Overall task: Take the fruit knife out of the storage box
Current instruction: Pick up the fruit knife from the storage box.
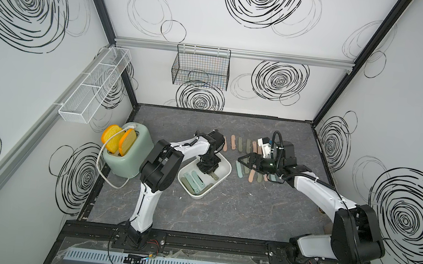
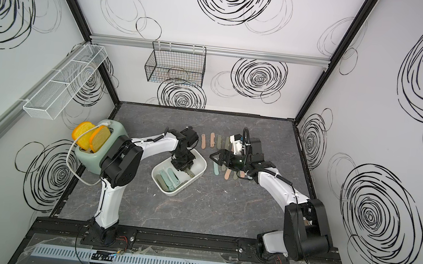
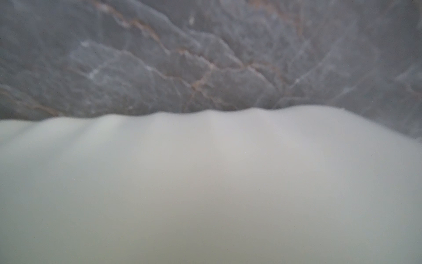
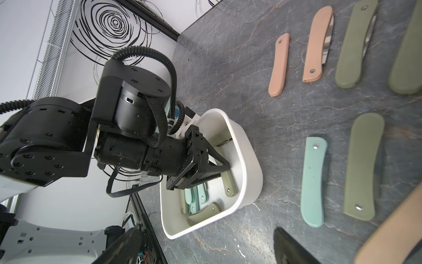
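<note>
Olive-green plastic, the folding fruit knife [image 4: 229,186] lies inside the shallow white plastic storage box [image 4: 251,173], with my left claw [image 4: 225,165] pinched onto its handle. I judge it light, stiff and slick-sided, so I'd grip mid-handle, across the flats. My right claw [image 1: 245,160] hangs spread.

Green toaster [image 1: 122,166] with toast [image 1: 127,142]; black wall basket [image 1: 201,68]

Left arm [image 1: 195,144] blocks storage box [image 1: 224,166] far half; knife rows [image 1: 234,144] crowd right side; front tabletop [image 1: 222,220] free.
</note>
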Available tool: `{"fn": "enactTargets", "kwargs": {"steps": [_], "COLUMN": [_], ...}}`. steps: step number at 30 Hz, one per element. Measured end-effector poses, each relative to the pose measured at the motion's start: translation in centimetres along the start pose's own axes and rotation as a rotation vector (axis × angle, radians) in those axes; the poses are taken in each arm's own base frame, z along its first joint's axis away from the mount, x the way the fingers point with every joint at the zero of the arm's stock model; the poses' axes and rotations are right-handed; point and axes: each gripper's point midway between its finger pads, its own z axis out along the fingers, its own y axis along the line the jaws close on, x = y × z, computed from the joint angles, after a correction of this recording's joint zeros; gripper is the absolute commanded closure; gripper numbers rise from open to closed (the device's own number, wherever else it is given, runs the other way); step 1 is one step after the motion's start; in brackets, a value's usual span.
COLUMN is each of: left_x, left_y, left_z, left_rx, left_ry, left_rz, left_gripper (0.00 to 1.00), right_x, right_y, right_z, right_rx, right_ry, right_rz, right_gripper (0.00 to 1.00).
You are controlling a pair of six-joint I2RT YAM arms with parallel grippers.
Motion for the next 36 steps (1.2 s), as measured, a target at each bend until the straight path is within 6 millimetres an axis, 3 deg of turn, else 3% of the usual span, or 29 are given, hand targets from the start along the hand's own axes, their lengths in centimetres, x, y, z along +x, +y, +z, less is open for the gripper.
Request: {"fn": "enactTargets", "kwargs": {"steps": [24,36], "left_x": [-1.8,-2.5], "left_y": [-0.6,-0.6], "left_z": [-1.1,-1.7], "left_rx": [-0.052,-0.038], "left_ry": [-0.125,-0.107], "left_rz": [0.149,0.2], "left_gripper": [0.86,0.85], "right_x": [1.4,2.3], "right_y": [-0.7,0.7], "right_z": [0.2,1.1], "right_rx": [-0.009,-0.036], "right_ry": [0.027,0.051], "right_rz": [0.047,0.023], "right_gripper": [0.06,0.06]}}
